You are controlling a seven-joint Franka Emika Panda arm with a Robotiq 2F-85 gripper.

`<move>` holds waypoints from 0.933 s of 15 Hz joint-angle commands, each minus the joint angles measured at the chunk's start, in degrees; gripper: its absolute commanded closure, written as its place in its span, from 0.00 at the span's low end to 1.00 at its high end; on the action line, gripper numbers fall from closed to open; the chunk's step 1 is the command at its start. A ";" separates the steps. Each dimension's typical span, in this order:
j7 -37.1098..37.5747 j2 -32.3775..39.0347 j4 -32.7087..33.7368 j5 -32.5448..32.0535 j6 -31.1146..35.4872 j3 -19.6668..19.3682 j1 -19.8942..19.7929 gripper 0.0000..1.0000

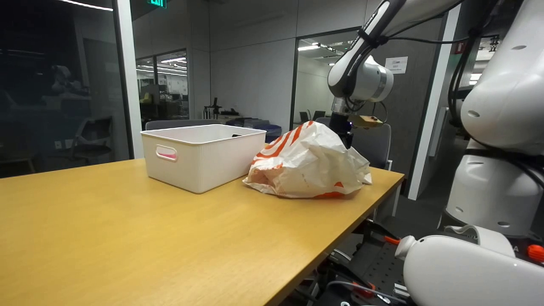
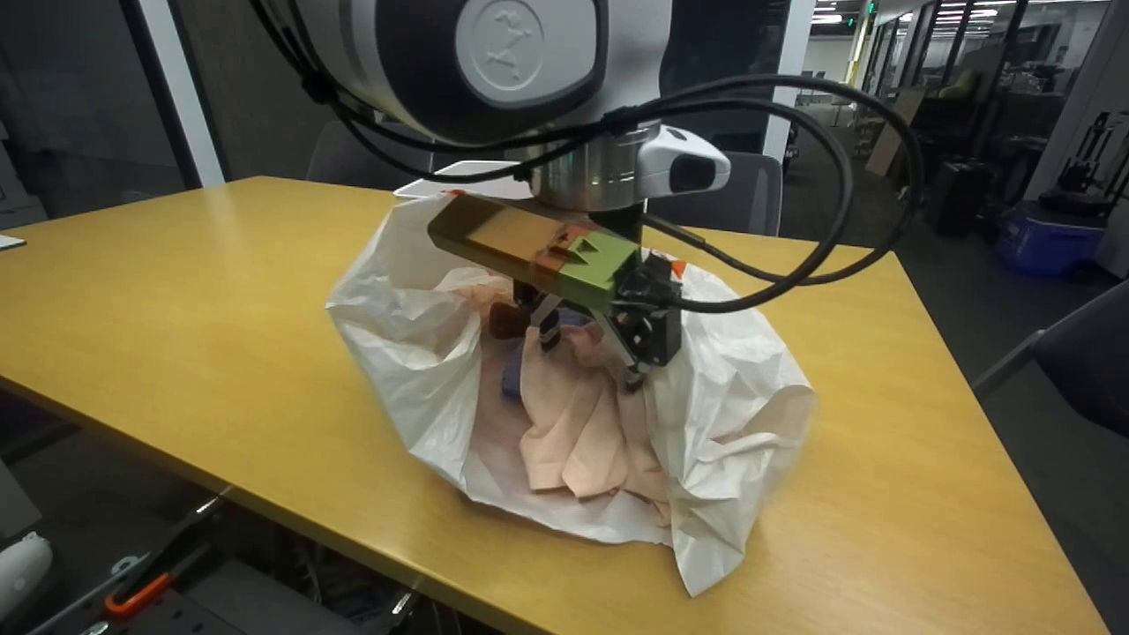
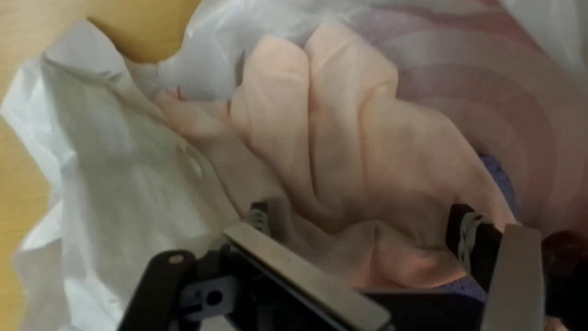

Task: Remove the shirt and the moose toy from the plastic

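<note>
Since the shirt (image 2: 578, 432) lies in loose folds inside the open bag (image 2: 410, 370), the gripper (image 3: 358, 210), fingers (image 3: 477, 250) apart over the folds and nothing gripped, should probably sink into a thick ridge before closing, leaving out the bag wall that, in an exterior view, rises just right of the fingers. A brown lump (image 2: 507, 321), likely the moose, lies just left of them there, so a slow lift seems wise lest the bag come along; near the bag, in both exterior views, stands the bin (image 1: 204, 159).

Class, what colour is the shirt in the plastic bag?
The shirt is pale peach-pink; the wrist view shows it best.
</note>
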 commanded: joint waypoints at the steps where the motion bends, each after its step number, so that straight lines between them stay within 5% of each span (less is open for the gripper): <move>1: -6.54 4.34 4.48 3.70 4.21 -0.65 1.59 0.25; 3: -8.71 5.02 5.37 4.74 5.13 -0.41 1.51 0.32; 10: -12.06 6.19 6.69 9.64 4.25 -0.80 0.29 0.86; 14: -12.44 6.23 6.58 10.41 3.76 -1.89 0.21 1.00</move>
